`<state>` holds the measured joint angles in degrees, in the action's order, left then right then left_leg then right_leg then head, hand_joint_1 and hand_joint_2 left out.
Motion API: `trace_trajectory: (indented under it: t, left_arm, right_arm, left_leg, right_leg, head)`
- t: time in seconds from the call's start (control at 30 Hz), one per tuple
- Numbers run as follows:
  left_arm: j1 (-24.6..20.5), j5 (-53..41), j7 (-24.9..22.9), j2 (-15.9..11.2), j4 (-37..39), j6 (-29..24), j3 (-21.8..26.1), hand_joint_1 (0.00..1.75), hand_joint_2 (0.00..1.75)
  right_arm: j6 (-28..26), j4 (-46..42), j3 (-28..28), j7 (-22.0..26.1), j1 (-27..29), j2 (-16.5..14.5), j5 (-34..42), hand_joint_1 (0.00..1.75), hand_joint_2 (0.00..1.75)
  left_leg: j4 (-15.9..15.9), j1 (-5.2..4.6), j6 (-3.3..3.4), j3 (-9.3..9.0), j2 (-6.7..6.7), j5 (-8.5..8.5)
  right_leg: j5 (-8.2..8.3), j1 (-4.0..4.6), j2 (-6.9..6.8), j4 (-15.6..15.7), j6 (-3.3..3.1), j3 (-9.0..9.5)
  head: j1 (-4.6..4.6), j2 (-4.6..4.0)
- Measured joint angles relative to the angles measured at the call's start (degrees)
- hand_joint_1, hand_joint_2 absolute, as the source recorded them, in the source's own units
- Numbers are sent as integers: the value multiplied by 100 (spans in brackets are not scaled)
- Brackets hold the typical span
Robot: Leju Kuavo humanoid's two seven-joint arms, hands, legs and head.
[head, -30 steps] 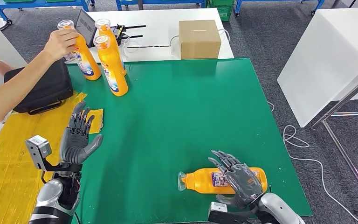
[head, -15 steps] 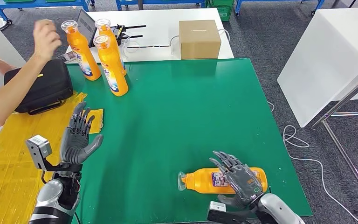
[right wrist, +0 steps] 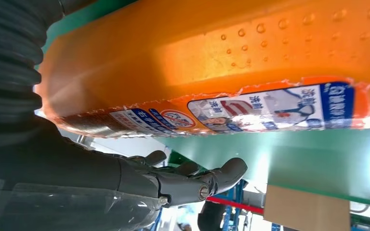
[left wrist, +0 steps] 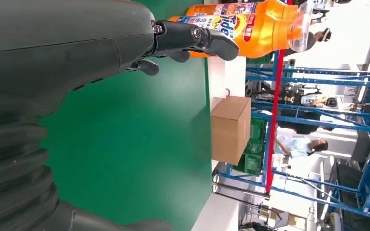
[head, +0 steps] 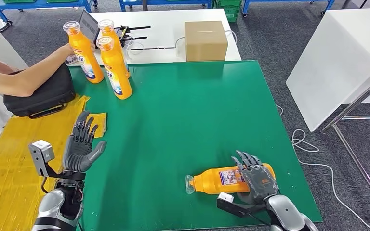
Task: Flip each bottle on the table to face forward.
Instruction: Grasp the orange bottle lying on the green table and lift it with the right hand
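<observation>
Your right hand (head: 256, 177) lies fingers spread over the base end of the orange plastic detergent bottle (head: 224, 179) lying on its side near the green table mat's (head: 183, 115) near edge; whether it grips, you cannot tell. Your left hand (head: 81, 147) is raised upright, fingers apart, holding nothing. Three upright orange bottles (head: 110, 60) stand at the far left corner.
</observation>
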<state>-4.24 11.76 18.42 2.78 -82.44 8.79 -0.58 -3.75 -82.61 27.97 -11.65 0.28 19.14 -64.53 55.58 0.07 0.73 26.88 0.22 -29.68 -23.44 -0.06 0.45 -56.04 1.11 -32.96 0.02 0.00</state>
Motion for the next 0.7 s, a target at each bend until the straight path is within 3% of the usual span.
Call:
trace_trajectory:
  t: [0.57, 0.6, 0.7]
  left_arm:
    - [38, 5, -3, 37, -2, 2, 61, 0, 175]
    - [40, 7, -4, 38, -2, 2, 66, 0, 175]
    - [44, 14, -7, 41, -2, 2, 69, 0, 175]
  right_arm:
    - [32, 287, -154, -75, -148, -192, -190, 5, 175]
    - [34, 296, -157, -78, -154, -197, -197, 26, 175]
    - [57, 347, -168, -91, -176, -213, -211, 135, 175]
  left_leg:
    - [0, 0, 1, -38, 0, 0]
    - [0, 0, 1, -39, 0, 0]
    - [0, 0, 1, -40, 1, 0]
  right_leg:
    - [1, 0, 1, 2, 0, 38]
    - [1, 0, 1, 2, 0, 39]
    - [1, -1, 1, 2, 0, 40]
  head:
    - [-2, 0]
    - [-2, 0]
    - [-2, 0]
